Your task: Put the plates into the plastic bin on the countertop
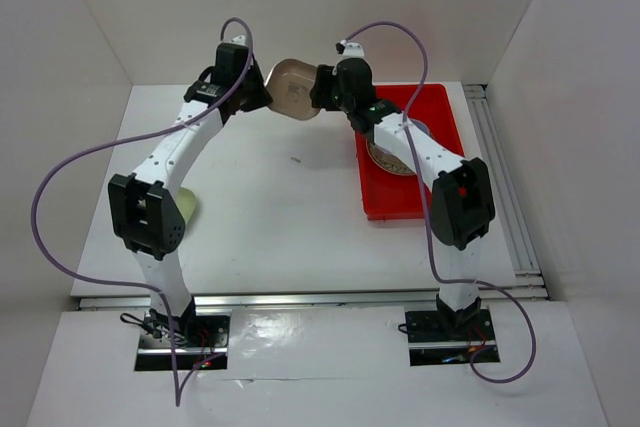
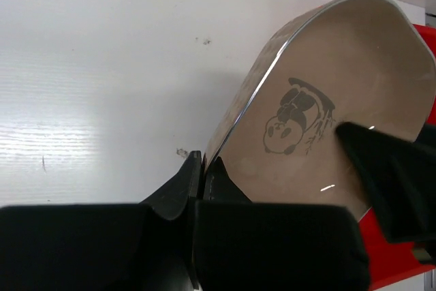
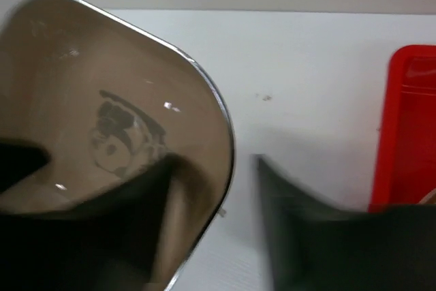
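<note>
At wrist level only, plate (image 2: 354, 52) shows a panda (image 2: 296, 124): left gripper (image 2: 203, 165) pinches it, right gripper (image 3: 214, 168) spread astride.

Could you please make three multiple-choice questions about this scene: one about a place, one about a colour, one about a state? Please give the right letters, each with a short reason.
1. Where is the pinkish-brown plate?
A. Lying flat in the bin
B. Lifted, between the left pincer and the right pincer
C. Beside the arm bases

2. What colour is the bin?
A. Blue
B. Red
C. Green

3. In what state is the left pincer?
A. Wide open and empty
B. Shut on nothing
C. Shut on the plate's rim

Answers:
1 B, as the top view shows the plate between the two arm tips and the left wrist view shows it tilted.
2 B, as its walls and floor are bright red.
3 C, as its fingers pinch the rim in the left wrist view.
</note>
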`<state>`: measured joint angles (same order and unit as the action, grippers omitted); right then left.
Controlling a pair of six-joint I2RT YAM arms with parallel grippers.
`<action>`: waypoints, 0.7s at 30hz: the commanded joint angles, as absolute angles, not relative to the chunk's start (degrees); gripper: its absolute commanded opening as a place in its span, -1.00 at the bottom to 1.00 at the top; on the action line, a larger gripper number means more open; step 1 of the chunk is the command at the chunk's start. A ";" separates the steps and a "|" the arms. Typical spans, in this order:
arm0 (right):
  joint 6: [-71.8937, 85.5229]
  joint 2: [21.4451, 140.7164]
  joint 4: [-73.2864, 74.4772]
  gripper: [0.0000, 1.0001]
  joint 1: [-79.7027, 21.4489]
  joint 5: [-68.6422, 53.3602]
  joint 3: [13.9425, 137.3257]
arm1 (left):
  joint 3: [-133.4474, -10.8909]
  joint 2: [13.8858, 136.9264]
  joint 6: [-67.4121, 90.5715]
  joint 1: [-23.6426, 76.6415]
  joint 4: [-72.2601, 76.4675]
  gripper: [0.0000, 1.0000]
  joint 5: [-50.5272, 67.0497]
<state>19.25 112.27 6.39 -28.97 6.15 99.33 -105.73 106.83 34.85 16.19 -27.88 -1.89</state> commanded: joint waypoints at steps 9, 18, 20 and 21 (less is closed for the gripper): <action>20.04 108.91 9.39 -1.00 -28.22 12.29 96.69 | -103.01 100.38 35.16 17.67 -30.03 1.00 -5.44; 14.07 92.29 11.78 -1.00 -11.44 9.32 78.50 | -86.67 83.94 33.84 9.33 -38.22 1.00 -15.73; 12.93 91.68 12.57 -1.00 -7.41 6.16 77.96 | -85.00 82.01 34.62 5.91 -40.59 1.00 -17.56; 12.92 91.67 13.35 -1.00 -6.08 5.54 77.26 | -83.08 81.48 35.85 4.76 -42.61 1.00 -18.36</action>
<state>15.33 95.26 13.54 -8.43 8.62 78.04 -86.21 82.65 34.85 8.14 -37.04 -13.85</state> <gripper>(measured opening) 0.040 0.997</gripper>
